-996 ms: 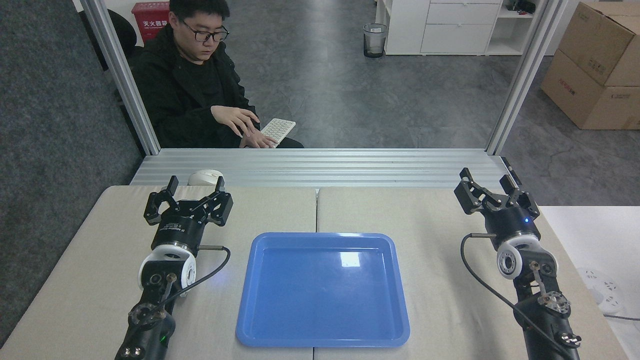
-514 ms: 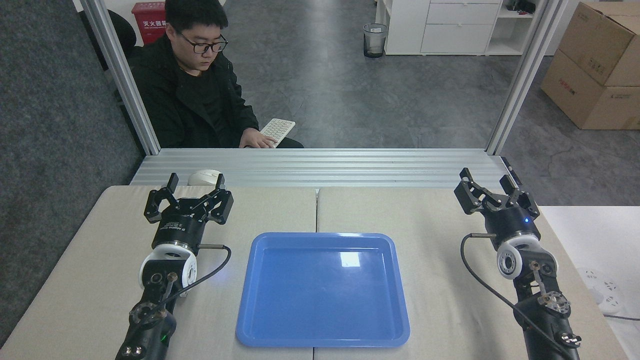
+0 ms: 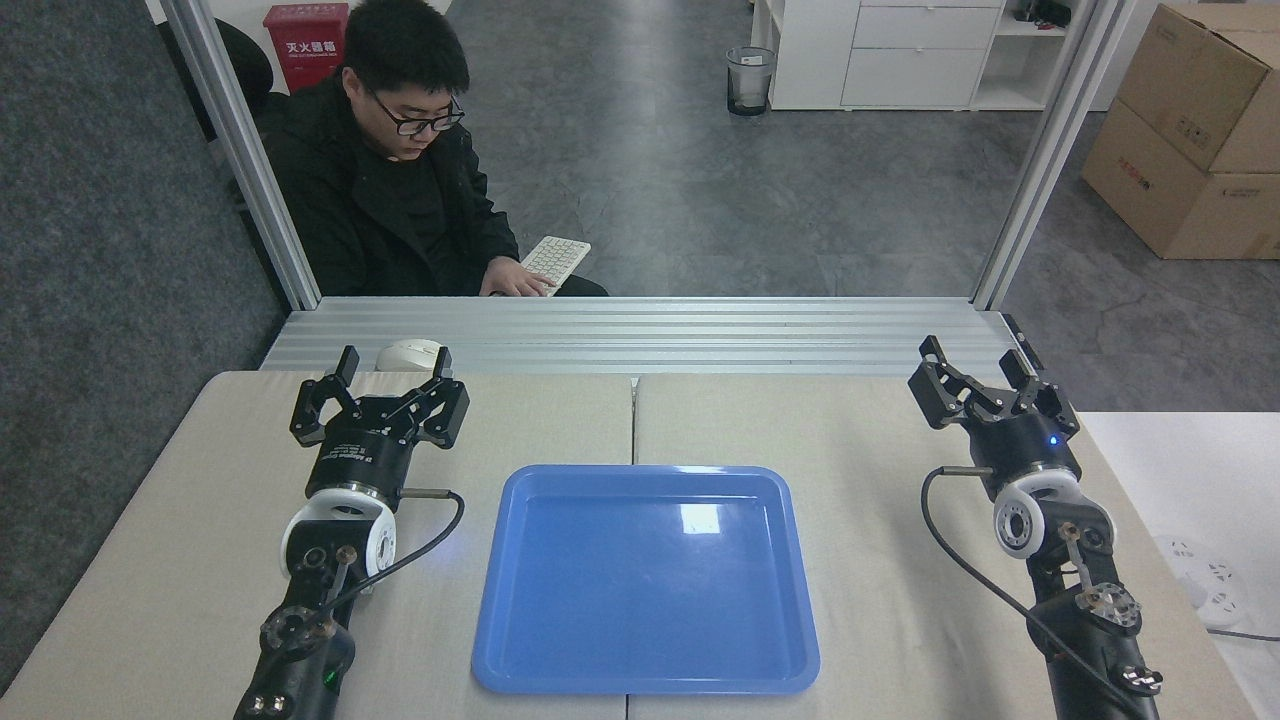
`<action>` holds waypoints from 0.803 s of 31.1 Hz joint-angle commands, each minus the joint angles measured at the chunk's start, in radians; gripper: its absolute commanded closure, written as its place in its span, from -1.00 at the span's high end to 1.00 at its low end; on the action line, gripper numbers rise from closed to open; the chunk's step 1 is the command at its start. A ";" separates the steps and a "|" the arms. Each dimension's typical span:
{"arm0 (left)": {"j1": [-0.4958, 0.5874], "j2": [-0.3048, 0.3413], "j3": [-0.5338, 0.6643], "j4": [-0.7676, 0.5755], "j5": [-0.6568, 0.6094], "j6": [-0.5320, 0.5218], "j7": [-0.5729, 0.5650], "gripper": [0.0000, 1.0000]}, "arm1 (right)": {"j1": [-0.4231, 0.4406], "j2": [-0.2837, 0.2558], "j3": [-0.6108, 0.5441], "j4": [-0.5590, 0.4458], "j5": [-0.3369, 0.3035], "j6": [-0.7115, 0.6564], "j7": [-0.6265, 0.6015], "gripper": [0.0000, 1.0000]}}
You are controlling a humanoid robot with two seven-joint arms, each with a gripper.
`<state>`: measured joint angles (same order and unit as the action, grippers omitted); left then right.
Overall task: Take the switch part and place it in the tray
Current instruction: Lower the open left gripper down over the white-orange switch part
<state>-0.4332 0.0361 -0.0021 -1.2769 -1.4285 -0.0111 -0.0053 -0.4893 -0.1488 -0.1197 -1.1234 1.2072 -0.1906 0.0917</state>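
A blue tray (image 3: 646, 580) sits centred on the beige table (image 3: 900, 440), between two black grippers. No switch part is in view. The left gripper (image 3: 389, 373), at the tray's ten o'clock, has its fingers spread and holds nothing. The right gripper (image 3: 980, 362), at two o'clock, is likewise spread and unladen. The tray's interior shows only glossy blue.

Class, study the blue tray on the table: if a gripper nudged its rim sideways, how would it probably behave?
The tray looks glossy, shallow and empty, so it is probably light and would likely slide rather than tip. Its flat base on the table suggests no rolling.
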 commanded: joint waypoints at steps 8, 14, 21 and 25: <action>0.017 -0.018 -0.042 -0.005 -0.009 0.008 0.004 0.99 | 0.000 0.000 0.000 0.000 0.000 0.000 0.000 1.00; 0.054 -0.008 -0.030 0.002 -0.007 0.010 0.014 0.99 | 0.000 0.000 0.000 0.000 -0.002 0.000 0.000 1.00; 0.142 0.034 0.008 0.008 0.000 0.011 0.063 0.99 | 0.000 0.000 0.000 0.000 -0.002 0.000 0.000 1.00; 0.200 0.045 0.045 0.008 0.002 0.007 0.074 0.99 | 0.000 0.000 0.000 0.000 -0.002 0.000 0.000 1.00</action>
<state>-0.3330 0.0418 -0.0109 -1.2748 -1.4306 -0.0008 0.0516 -0.4893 -0.1488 -0.1197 -1.1230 1.2062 -0.1907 0.0917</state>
